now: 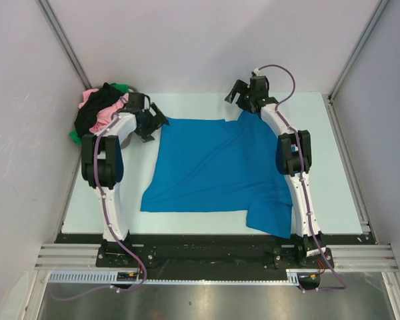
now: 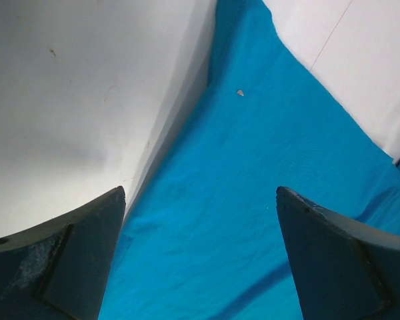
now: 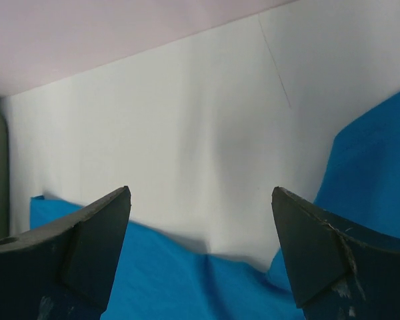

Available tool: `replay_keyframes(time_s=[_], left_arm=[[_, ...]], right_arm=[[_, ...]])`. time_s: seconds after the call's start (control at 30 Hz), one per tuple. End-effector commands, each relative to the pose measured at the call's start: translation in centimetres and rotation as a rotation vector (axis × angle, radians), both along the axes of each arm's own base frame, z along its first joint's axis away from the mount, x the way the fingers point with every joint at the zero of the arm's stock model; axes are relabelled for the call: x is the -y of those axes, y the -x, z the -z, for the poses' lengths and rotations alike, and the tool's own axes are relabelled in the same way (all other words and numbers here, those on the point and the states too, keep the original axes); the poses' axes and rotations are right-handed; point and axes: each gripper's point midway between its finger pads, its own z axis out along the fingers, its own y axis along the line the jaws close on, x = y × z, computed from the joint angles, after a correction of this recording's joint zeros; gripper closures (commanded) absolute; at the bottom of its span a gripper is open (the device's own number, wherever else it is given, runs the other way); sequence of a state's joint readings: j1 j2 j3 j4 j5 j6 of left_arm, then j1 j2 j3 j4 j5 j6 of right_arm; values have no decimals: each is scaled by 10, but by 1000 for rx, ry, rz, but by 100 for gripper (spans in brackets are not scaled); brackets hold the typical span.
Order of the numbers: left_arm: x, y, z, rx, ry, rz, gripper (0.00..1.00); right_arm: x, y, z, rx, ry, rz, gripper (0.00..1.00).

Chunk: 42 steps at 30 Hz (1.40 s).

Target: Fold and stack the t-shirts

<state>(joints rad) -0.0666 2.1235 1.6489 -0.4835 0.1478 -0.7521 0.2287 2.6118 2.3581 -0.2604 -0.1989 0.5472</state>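
Our left gripper (image 2: 200, 200) gapes empty over the bright blue cotton t-shirt (image 1: 213, 167); our right gripper (image 3: 200, 197) likewise, at its far edge; pink, black and green shirts (image 1: 97, 110) fill the round grey basket (image 1: 133, 87) beside the left fingers (image 2: 67, 260).

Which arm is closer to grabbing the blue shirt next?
Probably the right. The left gripper, open, hangs over a far corner of the blue t-shirt, with cloth right below it. The right gripper, also open, sits past the far edge, facing mostly bare table, but it is moving faster.
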Motion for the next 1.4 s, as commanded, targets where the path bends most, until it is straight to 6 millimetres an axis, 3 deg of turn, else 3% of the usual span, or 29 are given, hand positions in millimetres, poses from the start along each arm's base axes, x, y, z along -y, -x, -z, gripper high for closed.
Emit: replay_keyframes(time_s=[0.0, 0.13, 0.3, 0.33, 0.37, 0.4, 0.43, 0.47, 0.57, 0.8, 0.87, 0.97, 1.1, 1.13, 1.27, 1.37], left_arm=[[2, -1, 8, 4, 27, 15, 1], [1, 1, 17, -9, 27, 14, 1], [2, 1, 19, -13, 34, 19, 1], [1, 1, 19, -11, 33, 18, 1], [2, 0, 19, -10, 35, 20, 1], [1, 1, 18, -10, 35, 18, 1], [1, 1, 18, -10, 36, 19, 1], [1, 1, 18, -10, 36, 19, 1], [2, 2, 17, -8, 37, 20, 1], [3, 4, 21, -14, 43, 19, 1], [2, 5, 23, -18, 40, 17, 1], [2, 4, 23, -15, 38, 16, 1], [1, 3, 22, -13, 32, 16, 1], [0, 3, 21, -11, 26, 13, 1], [0, 3, 21, -11, 25, 13, 1], [0, 3, 23, -14, 27, 14, 1]], right_arm=[[5, -2, 28, -48, 22, 47, 8], [18, -1, 48, -102, 3, 94, 8], [31, 5, 45, -101, 48, 137, 9], [38, 11, 56, -121, 76, 159, 9], [39, 11, 38, -91, 81, 167, 9], [43, 12, 34, -77, 99, 175, 9], [52, 18, 42, -95, 137, 209, 8], [57, 19, 31, -81, 149, 225, 8], [74, 34, 28, -99, 207, 275, 7], [96, 50, 17, -83, 279, 351, 6], [94, 49, 14, -64, 280, 338, 5], [83, 42, -5, -5, 223, 305, 4], [64, 34, -51, 108, 167, 252, 1], [61, 35, -72, 146, 164, 249, 1], [66, 37, -103, 183, 237, 275, 0], [78, 39, -103, 157, 304, 308, 0]])
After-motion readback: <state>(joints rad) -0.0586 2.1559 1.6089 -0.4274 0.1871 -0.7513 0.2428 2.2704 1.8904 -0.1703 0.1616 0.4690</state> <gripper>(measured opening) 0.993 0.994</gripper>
